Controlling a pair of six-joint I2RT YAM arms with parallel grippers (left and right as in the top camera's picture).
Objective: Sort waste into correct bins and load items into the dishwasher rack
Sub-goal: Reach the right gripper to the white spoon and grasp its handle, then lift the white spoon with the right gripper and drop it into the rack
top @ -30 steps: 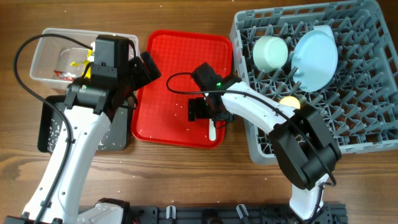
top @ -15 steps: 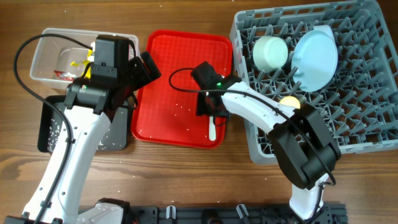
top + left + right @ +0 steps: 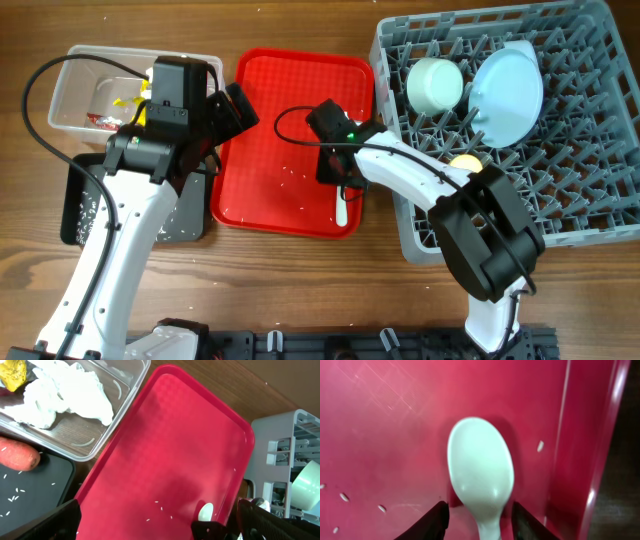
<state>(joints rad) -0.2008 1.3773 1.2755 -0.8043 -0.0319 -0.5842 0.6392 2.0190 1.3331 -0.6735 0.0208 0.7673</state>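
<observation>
A white spoon (image 3: pixel 480 470) lies bowl-down near the front right corner of the red tray (image 3: pixel 290 90), also seen from above as the spoon (image 3: pixel 341 208). My right gripper (image 3: pixel 480 512) straddles the spoon's neck; its jaws are narrowed, with a small gap showing on each side. My left gripper (image 3: pixel 160 527) hovers open over the tray's left part, holding nothing. A few rice grains (image 3: pixel 160 505) lie on the tray. The dishwasher rack (image 3: pixel 590 200) holds a light blue plate (image 3: pixel 508 92), a bowl (image 3: pixel 434 83) and a yellow cup (image 3: pixel 464 163).
The clear tub (image 3: pixel 75 90) at the back left holds crumpled tissue (image 3: pixel 65 395) and a yellow wrapper (image 3: pixel 12 370). In front of it, the black tray (image 3: pixel 80 215) holds a sweet potato (image 3: pixel 17 456) and scattered rice (image 3: pixel 17 492).
My right gripper's jaws have narrowed from wide open and now sit on either side of the spoon's neck. The left arm has not moved.
</observation>
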